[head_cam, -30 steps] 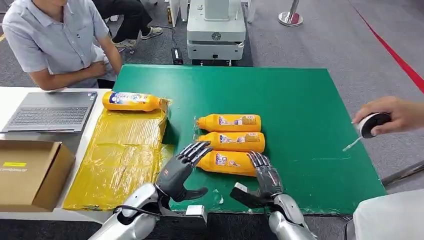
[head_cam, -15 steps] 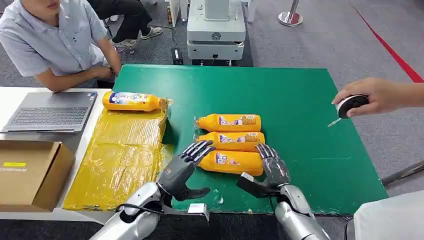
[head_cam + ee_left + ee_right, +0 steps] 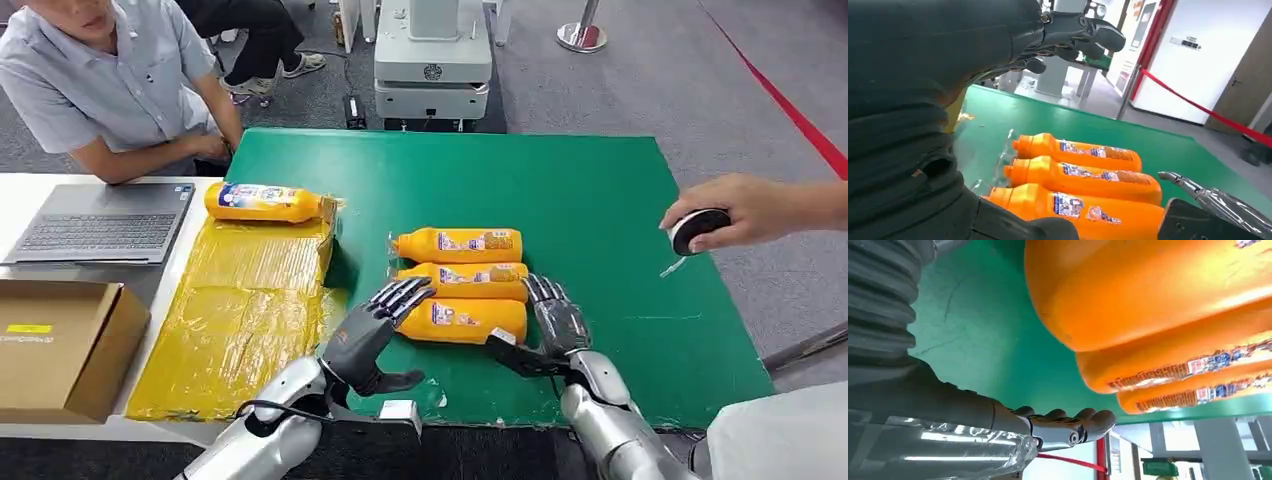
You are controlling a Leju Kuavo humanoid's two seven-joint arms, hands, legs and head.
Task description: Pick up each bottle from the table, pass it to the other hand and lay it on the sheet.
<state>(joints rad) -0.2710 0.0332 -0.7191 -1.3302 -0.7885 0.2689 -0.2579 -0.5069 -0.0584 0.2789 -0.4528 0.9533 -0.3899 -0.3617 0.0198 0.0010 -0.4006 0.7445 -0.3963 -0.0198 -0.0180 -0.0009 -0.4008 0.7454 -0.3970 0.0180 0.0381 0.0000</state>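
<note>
Right hand [image 3: 556,318] sliding in beside nearest bottle [image 3: 463,321], fingers spread, holding nothing yet. Left hand [image 3: 372,333] waiting, fingers apart, near cap end. Pick-up starting. One bottle [image 3: 265,202] already lying at sheet's [image 3: 235,310] far edge on counter [image 3: 590,200].

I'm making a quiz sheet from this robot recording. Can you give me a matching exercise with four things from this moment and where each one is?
Things:
1. bottle with the blue and white label
2. laptop
3. cardboard box
4. three orange bottles

Places:
A. side by side on the green mat, between the two robot hands
B. open on the white table, in front of the seated person
C. at the far end of the yellow sheet
D. near corner of the white table, left of the yellow sheet

Pairs: 1-C, 2-B, 3-D, 4-A
</note>
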